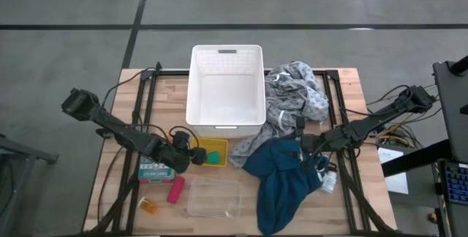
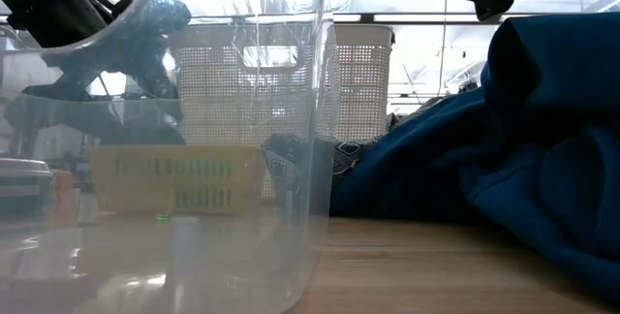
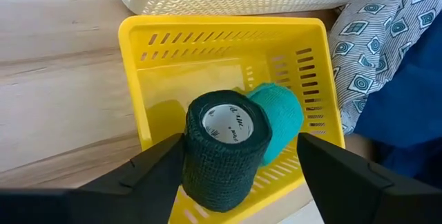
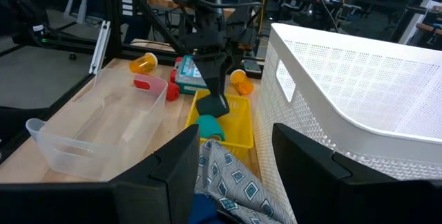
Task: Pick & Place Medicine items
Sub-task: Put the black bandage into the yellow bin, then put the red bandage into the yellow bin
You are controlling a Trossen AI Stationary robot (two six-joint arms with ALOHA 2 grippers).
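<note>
My left gripper (image 3: 238,165) is open and points down into a small yellow basket (image 3: 148,79), in front of the white basket in the high view. A dark green roll (image 3: 221,148) stands tilted between its fingers, beside a teal roll (image 3: 283,113) that lies in the basket. My right gripper (image 4: 231,175) is open above the grey patterned cloth (image 4: 231,172) and the teal-blue cloth (image 1: 281,175). An orange pill bottle (image 1: 148,206), a pink-red cylinder (image 1: 176,189) and a green-white box (image 1: 153,170) lie on the table's left. A second orange bottle (image 4: 240,82) lies to the left of the yellow basket. A white bottle (image 1: 328,182) lies beside the blue cloth. My left gripper comes from above, pointing down. One finger (image 3: 162,165) lies against the side of the dark green roll (image 3: 197,162); the other finger (image 3: 338,172) stands apart from it. The roll's lower end is inside the yellow basket, and it leans toward the teal roll.
A big white basket (image 1: 227,83) stands at the table's far middle. A clear plastic tub (image 1: 213,197) sits at the near edge, filling the low view's front. The two cloths cover the table's right middle. Cables and dark frame rails run along both sides.
</note>
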